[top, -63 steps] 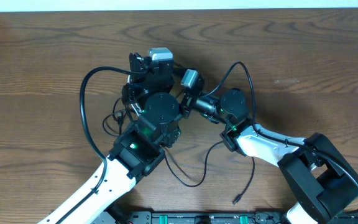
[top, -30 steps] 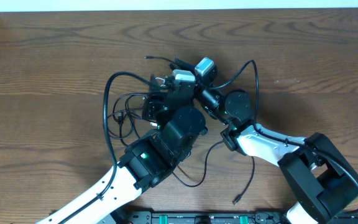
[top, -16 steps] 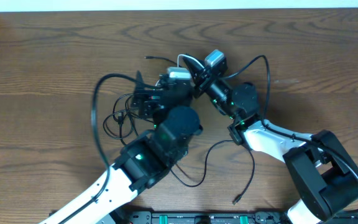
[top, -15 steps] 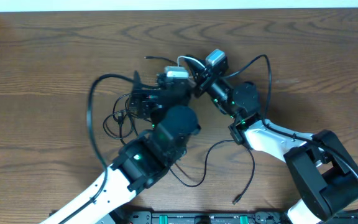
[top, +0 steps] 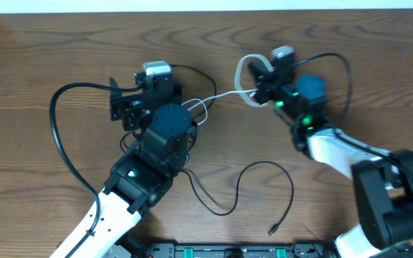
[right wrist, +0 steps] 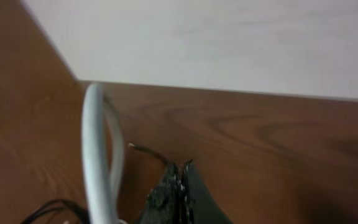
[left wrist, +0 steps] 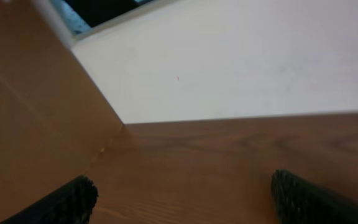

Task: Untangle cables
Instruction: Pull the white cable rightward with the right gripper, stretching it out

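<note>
Overhead, right gripper (top: 257, 87) pinches white cable (top: 224, 94); left gripper (top: 117, 106) gapes.

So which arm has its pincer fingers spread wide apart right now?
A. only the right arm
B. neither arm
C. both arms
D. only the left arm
D: in the left wrist view the left gripper has its fingertips far apart near the picture's sides, while the right gripper has its fingers pressed together, with the white cable looping up beside them.
</note>
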You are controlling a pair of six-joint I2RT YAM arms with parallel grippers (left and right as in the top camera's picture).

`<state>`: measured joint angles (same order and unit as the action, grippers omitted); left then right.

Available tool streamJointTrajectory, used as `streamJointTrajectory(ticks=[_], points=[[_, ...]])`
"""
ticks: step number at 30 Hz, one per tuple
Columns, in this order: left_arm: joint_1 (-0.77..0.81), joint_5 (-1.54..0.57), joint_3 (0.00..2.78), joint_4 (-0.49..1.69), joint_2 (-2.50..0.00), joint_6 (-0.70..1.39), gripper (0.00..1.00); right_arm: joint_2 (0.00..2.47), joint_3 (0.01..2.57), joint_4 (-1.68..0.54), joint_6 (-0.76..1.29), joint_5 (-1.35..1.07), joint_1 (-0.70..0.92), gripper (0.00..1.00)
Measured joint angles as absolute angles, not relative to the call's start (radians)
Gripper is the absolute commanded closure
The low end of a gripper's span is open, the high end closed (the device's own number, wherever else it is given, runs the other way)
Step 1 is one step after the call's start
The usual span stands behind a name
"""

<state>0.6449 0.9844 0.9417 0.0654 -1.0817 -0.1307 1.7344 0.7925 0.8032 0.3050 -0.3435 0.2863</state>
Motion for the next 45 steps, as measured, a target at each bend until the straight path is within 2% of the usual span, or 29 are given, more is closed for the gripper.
streamJointTrajectory(ticks=[11,18,23,33,41,45], points=[[0.644,0.767,0.942,0.315,-1.098,0.017,0.09,1.331,0.794,0.533,0.317,-0.387,-0.020,0.99],[0.644,0.633,0.942,0.358,-1.205,0.083,0.09,1.121,0.796,0.350,0.287,-0.370,-0.227,0.99],[0.644,0.551,0.942,0.359,-1.304,0.109,0.09,1.016,0.796,0.310,0.256,-0.367,-0.336,0.99],[0.644,0.487,0.942,0.360,-1.463,0.127,0.09,0.982,0.796,0.242,0.210,-0.366,-0.491,0.99],[0.644,0.461,0.942,0.360,-1.476,0.130,0.09,0.982,0.796,0.249,0.196,-0.365,-0.602,0.99],[0.644,0.404,0.942,0.359,-1.476,0.131,0.09,0.982,0.796,0.252,0.253,-0.336,-0.653,0.99]])
